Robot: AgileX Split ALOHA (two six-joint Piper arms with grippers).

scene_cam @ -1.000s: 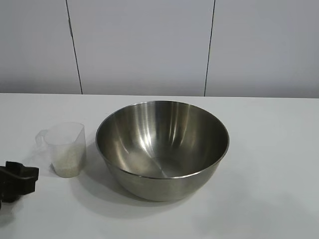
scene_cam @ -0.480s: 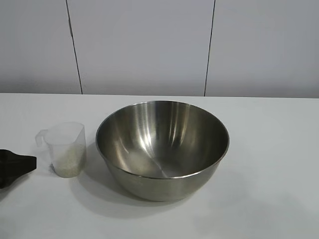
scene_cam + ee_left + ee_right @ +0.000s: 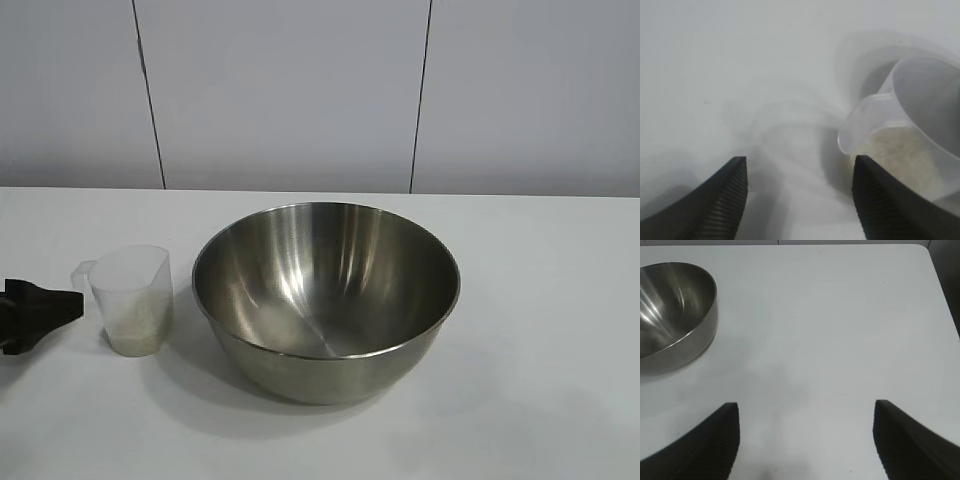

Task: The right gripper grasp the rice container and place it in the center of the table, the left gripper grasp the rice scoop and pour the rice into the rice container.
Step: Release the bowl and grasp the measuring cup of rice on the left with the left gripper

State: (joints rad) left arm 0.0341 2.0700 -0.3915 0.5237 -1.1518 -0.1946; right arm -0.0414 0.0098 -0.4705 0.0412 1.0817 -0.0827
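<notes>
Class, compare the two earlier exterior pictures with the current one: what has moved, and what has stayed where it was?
The left gripper has moved up the picture's left edge and reached toward the rice scoop, its open jaws not yet around it. Nothing was grasped or released. The rice container, the scoop and its rice stayed put on the table.

A pale grey panelled wall (image 3: 290, 95) with two thin dark vertical seams stands behind the white worktop (image 3: 540, 300).

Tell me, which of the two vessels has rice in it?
The rice scoop, the small frosted plastic cup, holds whitish rice; the big steel rice container beside it looks empty.
</notes>
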